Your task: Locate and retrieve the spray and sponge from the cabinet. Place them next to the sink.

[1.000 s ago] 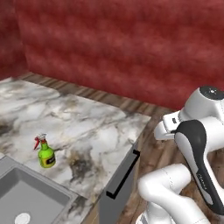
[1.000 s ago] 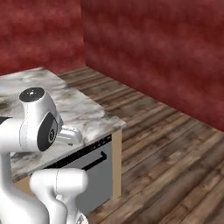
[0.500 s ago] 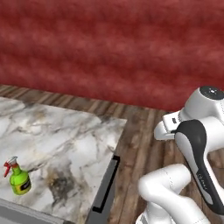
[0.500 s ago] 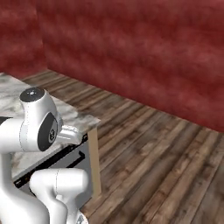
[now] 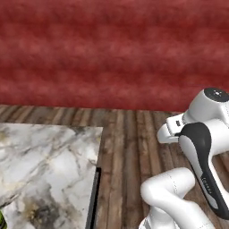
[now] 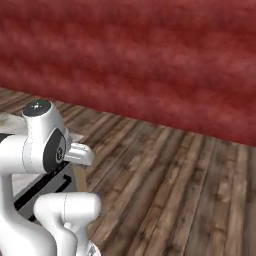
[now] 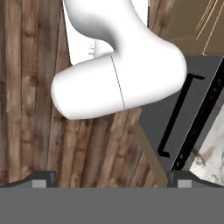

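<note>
Only a green sliver of the spray shows, at the bottom left edge of the left base view, standing on the marble counter. The sponge and the sink are out of view. My gripper points down at the wooden floor beside the robot's own base. Its two dark fingertips stand far apart at the bottom of the hand view, open, with nothing between them. The arm is folded close above the base, well right of the counter's end.
A red wall runs across the back, with wooden plank floor in front of it. The counter ends in a dark base cabinet front with a black handle. Open floor lies to the right.
The whole picture has shifted left in both base views, so the camera has swung right. The sink has left the frame and the spray has slid to the edge. The gripper stays open.
</note>
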You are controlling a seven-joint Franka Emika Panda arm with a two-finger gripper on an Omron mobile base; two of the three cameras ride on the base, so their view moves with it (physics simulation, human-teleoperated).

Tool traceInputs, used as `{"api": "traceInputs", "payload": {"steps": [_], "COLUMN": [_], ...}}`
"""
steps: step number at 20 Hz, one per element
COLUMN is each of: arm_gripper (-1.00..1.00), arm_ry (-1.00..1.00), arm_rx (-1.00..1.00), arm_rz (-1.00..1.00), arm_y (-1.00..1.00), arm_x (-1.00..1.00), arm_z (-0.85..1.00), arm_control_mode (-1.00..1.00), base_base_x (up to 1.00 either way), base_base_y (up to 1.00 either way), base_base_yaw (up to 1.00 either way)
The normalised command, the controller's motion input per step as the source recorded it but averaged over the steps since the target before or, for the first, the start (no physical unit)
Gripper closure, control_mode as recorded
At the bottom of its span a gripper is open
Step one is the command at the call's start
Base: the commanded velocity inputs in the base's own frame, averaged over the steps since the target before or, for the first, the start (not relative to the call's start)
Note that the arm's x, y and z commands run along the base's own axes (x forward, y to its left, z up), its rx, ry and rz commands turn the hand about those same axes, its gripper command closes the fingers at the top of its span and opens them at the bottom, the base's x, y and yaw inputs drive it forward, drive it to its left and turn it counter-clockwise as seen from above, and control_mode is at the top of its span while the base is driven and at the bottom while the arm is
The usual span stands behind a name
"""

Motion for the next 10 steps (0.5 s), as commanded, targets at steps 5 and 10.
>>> {"api": "traceInputs", "payload": {"steps": [5, 10], "arm_gripper": [-1.0, -1.0], "arm_ry": [0.0, 0.0], "arm_rx": [0.0, 0.0], "arm_rz": [0.0, 0.0], "arm_y": [0.0, 0.0], "arm_x": [0.0, 0.0], "arm_z": [0.0, 0.0], "arm_control_mode": [1.0, 1.0], "base_base_x": [0.04, 0.01], "base_base_y": [-0.23, -0.28], "base_base_yaw": [-0.43, -0.43]}}
